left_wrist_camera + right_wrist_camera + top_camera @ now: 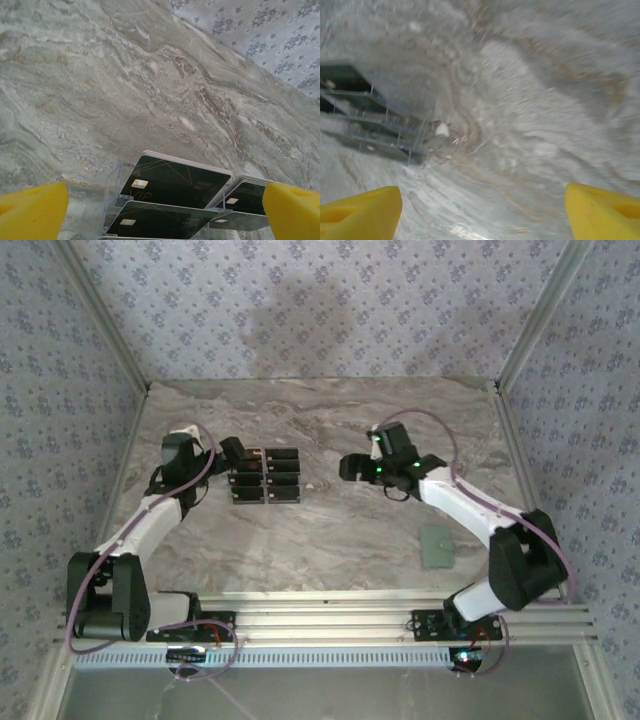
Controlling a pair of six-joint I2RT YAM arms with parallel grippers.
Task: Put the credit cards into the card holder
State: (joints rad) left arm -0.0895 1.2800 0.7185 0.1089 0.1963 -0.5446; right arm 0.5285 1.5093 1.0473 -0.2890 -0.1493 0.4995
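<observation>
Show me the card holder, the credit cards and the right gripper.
card holder [436, 546]: top external view, middle of its pale green cover.
credit cards [177, 180]: left wrist view, face of the rearmost black card.
right gripper [481, 214]: right wrist view, midway between its yellow fingertips.

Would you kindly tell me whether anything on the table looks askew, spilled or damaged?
Nothing stands out. The credit cards sit in tidy rows in their clear rack, and the card holder lies flat on the marble table, well apart from them.
</observation>
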